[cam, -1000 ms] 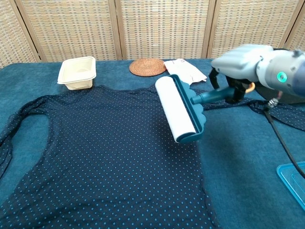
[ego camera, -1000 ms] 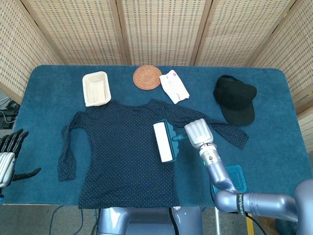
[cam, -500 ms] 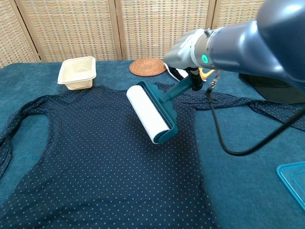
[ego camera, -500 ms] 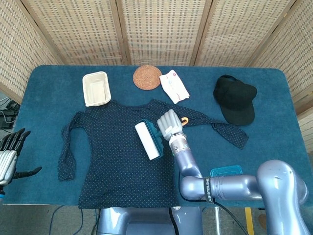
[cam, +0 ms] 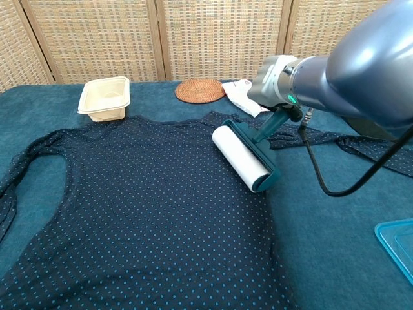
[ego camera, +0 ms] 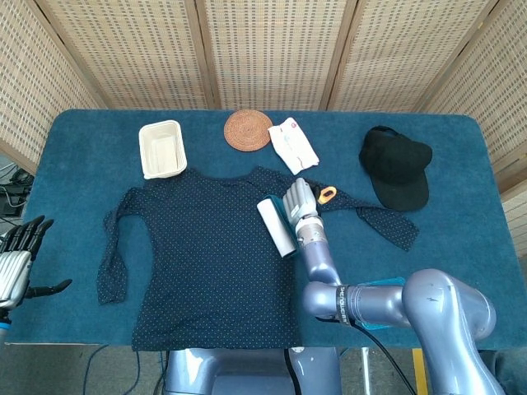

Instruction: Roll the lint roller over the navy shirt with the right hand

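Note:
The navy dotted shirt (ego camera: 206, 255) (cam: 142, 219) lies flat on the blue table, collar toward the far side. My right hand (ego camera: 299, 202) (cam: 274, 81) grips the teal handle of the lint roller (ego camera: 277, 226) (cam: 242, 158). The white roll rests on the shirt near its right edge, just below the collar. An orange tip (ego camera: 327, 195) shows beside the hand. My left hand (ego camera: 18, 255) hangs off the table's left edge, fingers spread, holding nothing; the chest view does not show it.
A cream tray (ego camera: 161, 149) (cam: 105, 97), a woven coaster (ego camera: 248, 129) (cam: 200, 90) and a white packet (ego camera: 293, 145) (cam: 240, 95) lie beyond the shirt. A black cap (ego camera: 397, 165) sits far right. A teal lid (cam: 397, 245) lies at the near right.
The roller swung left onto the shirt's middle, then came back right and toward the collar. My right hand moved with it. The left hand stayed still.

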Available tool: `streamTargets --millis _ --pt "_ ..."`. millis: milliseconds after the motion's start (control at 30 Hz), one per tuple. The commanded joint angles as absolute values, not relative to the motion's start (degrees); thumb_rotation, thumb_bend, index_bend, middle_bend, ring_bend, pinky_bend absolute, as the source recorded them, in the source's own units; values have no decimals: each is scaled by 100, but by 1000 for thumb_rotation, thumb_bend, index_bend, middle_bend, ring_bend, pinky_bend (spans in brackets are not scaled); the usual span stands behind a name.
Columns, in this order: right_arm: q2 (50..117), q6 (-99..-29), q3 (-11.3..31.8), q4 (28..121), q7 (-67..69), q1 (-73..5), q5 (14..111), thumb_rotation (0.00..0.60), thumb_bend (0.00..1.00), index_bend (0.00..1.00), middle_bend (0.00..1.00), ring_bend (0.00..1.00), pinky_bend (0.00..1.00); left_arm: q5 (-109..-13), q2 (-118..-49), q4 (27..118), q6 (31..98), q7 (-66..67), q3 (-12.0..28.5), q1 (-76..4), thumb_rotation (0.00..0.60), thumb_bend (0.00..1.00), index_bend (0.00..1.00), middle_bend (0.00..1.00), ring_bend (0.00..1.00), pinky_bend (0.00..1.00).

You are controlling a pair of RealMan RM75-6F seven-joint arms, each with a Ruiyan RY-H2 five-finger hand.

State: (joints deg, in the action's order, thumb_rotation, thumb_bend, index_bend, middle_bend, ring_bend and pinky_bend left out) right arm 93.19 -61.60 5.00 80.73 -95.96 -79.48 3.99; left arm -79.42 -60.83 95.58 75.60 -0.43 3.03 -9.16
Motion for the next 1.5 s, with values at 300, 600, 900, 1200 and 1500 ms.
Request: streamTargets --millis 300,600,900,1200,1500 --pt "9838 -6483 606 8149 -9566 -8176 604 600 760 736 1000 1000 1000 -7897 -6109 9543 7538 -2 294 -928 600 0 0 0 0 0" --pt "10460 -6994 696 8316 -9905 -8475 794 600 760 738 1000 1000 1000 -7833 -6166 9498 7404 78 285 -993 600 0 0 0 0 0" --pt "10873 -7045 861 8325 -10087 -8634 817 600 760 738 1000 1000 1000 -7777 -6175 9469 7358 74 293 -1020 600 0 0 0 0 0" --pt "10926 -7131 848 8317 -10088 -8606 966 600 760 737 1000 1000 1000 -7738 -6196 9463 7328 118 289 -1038 600 0 0 0 0 0" --pt "10172 -7204 167 8301 -9910 -8019 1257 600 756 731 1000 1000 1000 -7782 -6193 9485 7325 114 266 -1049 600 0 0 0 0 0"
